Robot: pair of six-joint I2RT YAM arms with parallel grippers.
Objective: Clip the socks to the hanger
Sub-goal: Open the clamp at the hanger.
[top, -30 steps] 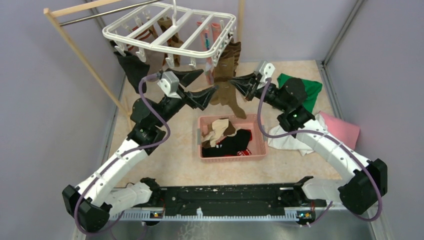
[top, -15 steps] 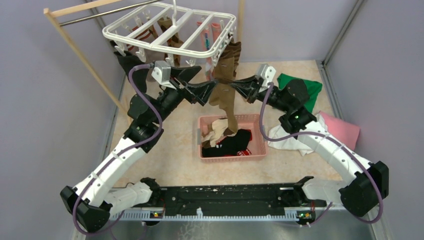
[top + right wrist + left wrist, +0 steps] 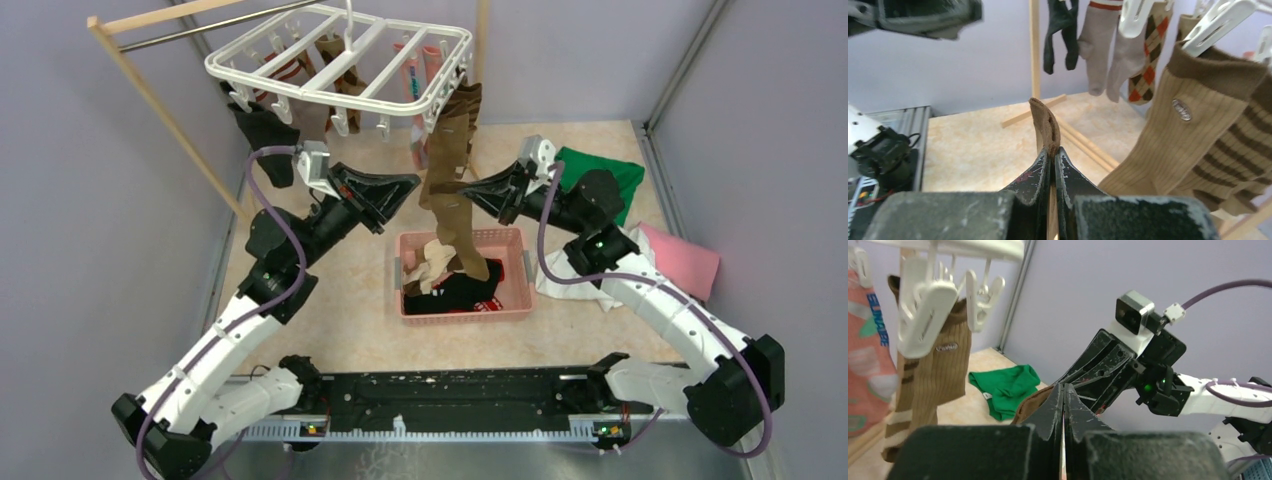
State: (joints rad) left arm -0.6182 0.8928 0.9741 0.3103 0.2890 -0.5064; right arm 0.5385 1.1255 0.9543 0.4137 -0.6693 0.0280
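We find the plain brown sock point(image 3: 452, 215) hanging with its long axis vertical, upper end just below the white plastic grid hanger point(image 3: 340, 97), lower end over the pink plastic basket point(image 3: 515, 300). The right gripper point(image 3: 466, 189), reaching leftward, pinches it at its upper end. The left gripper point(image 3: 412, 182), raised beside it, is clenched on nothing.

Arms point(image 3: 215, 345) white links, black joints — purple cables point(image 3: 252, 175); left claw point(image 3: 412, 181), right claw point(image 3: 467, 190) black, scuffed.

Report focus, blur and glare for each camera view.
Top external: even light, no glare, hanger sharp. Left wrist: nearest clip soft, green cloth clearer. Right wrist: pinched edge of brown sock crisp, top-left corner a dark blur.
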